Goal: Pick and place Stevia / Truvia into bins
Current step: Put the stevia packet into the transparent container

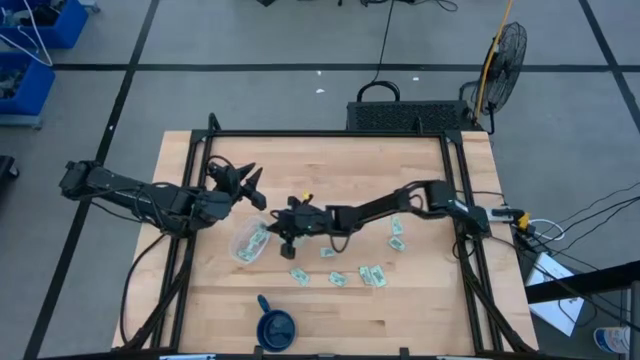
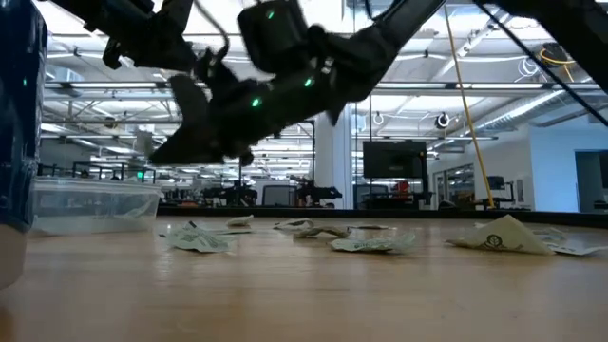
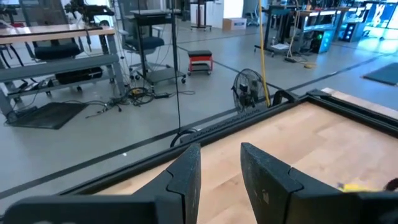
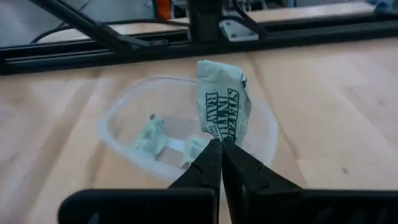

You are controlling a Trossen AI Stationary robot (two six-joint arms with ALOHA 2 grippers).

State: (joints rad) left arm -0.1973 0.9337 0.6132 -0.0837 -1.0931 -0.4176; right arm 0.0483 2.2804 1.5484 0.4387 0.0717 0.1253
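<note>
- One Stevia sachet [image 4: 222,102], pale green and white with dark lettering, is pinched at its lower edge by the closed fingertips of the right gripper [image 4: 219,148] and is held upright above the clear tub [image 4: 118,121].
- Two or three sachets in the tub [image 4: 152,135] are seen through its clear wall in the right wrist view, lying flat on its floor.
- Several loose sachets [image 1: 372,275] are scattered on the table [image 1: 420,310] on the right arm's side of the tub: one [image 1: 299,275] lies just below the tub in the high view, others sit in a small cluster further right, and two [image 1: 397,233] lie near the right arm's forearm.
- In the low view the loose sachets [image 2: 370,243] are seen crumpled along the tabletop, with the clear tub [image 2: 90,204] standing at the far left.
- In the high view the right gripper [image 1: 281,236] is placed at the tub's edge, near the middle of the table, with its arm stretched across from the right side.
- The left gripper [image 1: 240,184] is held above the table, near the tub but apart from it; its fingers [image 3: 186,177] are parted by a narrow gap and nothing is gripped between them.
- A dark blue cup [image 1: 275,326] with a handle stands near the front edge of the table, well apart from the tub.
- A floor fan [image 1: 502,52] is seen beyond the far right corner of the table.
</note>
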